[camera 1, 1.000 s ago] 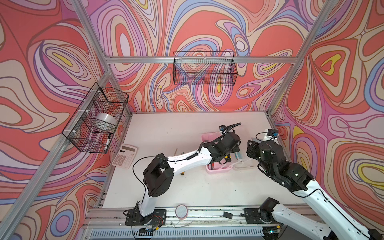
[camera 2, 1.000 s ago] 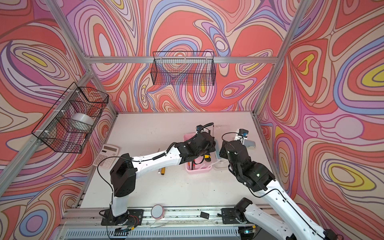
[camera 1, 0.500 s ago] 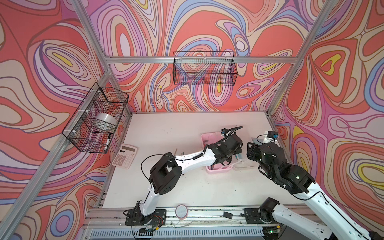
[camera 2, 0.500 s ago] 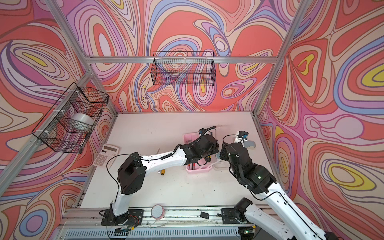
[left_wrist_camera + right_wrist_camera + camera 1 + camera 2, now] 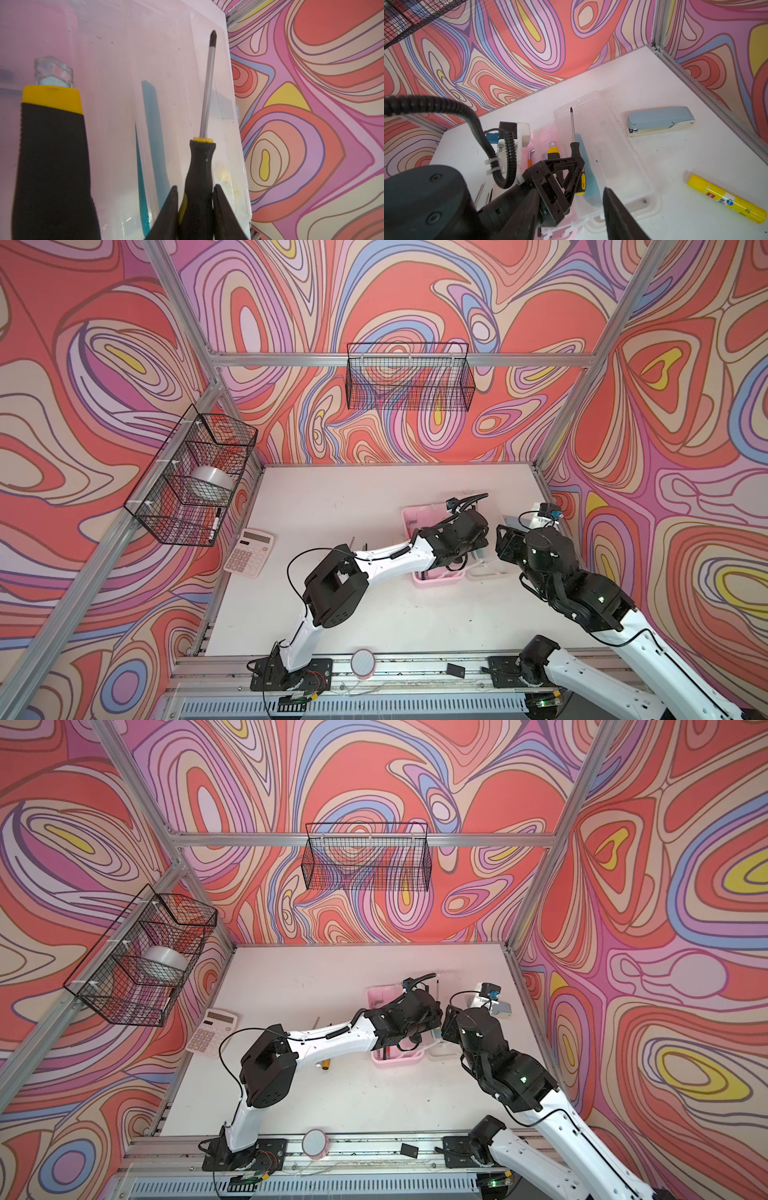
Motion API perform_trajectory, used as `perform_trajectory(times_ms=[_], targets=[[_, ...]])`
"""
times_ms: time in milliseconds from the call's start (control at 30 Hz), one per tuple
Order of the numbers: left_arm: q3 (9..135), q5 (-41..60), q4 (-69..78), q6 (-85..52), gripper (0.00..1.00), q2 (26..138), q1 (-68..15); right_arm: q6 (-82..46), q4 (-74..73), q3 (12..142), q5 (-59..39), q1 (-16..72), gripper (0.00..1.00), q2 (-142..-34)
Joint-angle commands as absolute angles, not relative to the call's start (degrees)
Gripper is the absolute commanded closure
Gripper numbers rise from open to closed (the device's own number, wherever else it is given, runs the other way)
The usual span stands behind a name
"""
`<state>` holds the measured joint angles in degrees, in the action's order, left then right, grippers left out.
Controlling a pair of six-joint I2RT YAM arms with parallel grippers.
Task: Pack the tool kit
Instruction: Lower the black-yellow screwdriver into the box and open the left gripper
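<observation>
Lying open on the white tabletop (image 5: 332, 489), toward its right side and about midway back, the tool kit (image 5: 419, 516) shows a pink base with its clear lid (image 5: 608, 158) folded out flat beside it. Over the lid, the left arm's fingers (image 5: 170, 212) are clamped on the black handle of a slim screwdriver (image 5: 200, 164), its shaft pointing toward the back wall; whether it touches the plastic I cannot tell. A thicker black-and-yellow handle (image 5: 52, 155) lies alongside in the pink base, near a hex key (image 5: 531, 154), and a teal piece (image 5: 152, 133) shows through the clear plastic. The right arm's fingers (image 5: 618, 218) hover just beside the left arm's, parted, gripping nothing. Further right lie a pale blue stapler (image 5: 658, 121) and a yellow glue stick (image 5: 724, 201), well apart. Left of the kit a yellow-ended tool (image 5: 326, 1063) pokes out from under the left arm, and a calculator (image 5: 249, 553) sits near the left edge. The surface is flecked with dark specks. Swirl-patterned walls in red, pink, lilac and yellow enclose it within an aluminium frame; one wire basket (image 5: 409, 377) hangs on the back wall, and another basket (image 5: 166, 497) on the left wall holds a tape roll (image 5: 210, 481) and a marker (image 5: 216, 522).
</observation>
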<state>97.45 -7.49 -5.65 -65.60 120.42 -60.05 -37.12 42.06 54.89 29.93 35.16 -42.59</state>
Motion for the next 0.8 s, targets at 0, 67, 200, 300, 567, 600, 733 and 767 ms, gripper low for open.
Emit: perform_trajectory(times_ms=[0, 67, 200, 300, 567, 600, 733, 767], targets=[[99.11, -7.23, -4.86, -65.3, 0.67, 120.98, -60.29, -37.13, 42.25, 54.06, 29.32, 34.8, 0.47, -43.11], [99.86, -7.39, -6.06, -64.59, 0.58, 121.1, -60.38, -37.14, 42.01, 54.17, 29.1, 34.74, 0.47, -43.45], [100.37, -7.86, -6.68, -62.53, 0.47, 120.55, -60.29, -37.09, 41.75, 54.4, 28.72, 34.79, 0.46, -44.2], [100.15, -8.94, -7.35, -60.05, 0.46, 119.01, -60.21, -36.42, 41.56, 55.05, 27.58, 34.8, 0.46, -45.18], [84.51, -15.64, -7.81, -51.75, 0.41, 102.01, -58.25, -35.09, 40.89, 58.38, 21.29, 34.81, 0.5, -50.63], [80.6, -16.2, -8.06, -51.13, 0.42, 98.34, -57.62, -35.24, 40.45, 58.61, 19.9, 34.84, 0.51, -51.62], [66.91, -18.63, -12.7, -48.62, 0.43, 83.27, -54.76, -36.48, 37.37, 59.2, 14.77, 37.01, 0.54, -56.23], [64.48, -19.29, -14.54, -48.41, 0.42, 80.09, -54.12, -36.85, 37.07, 59.73, 15.77, 39.06, 0.54, -57.67]])
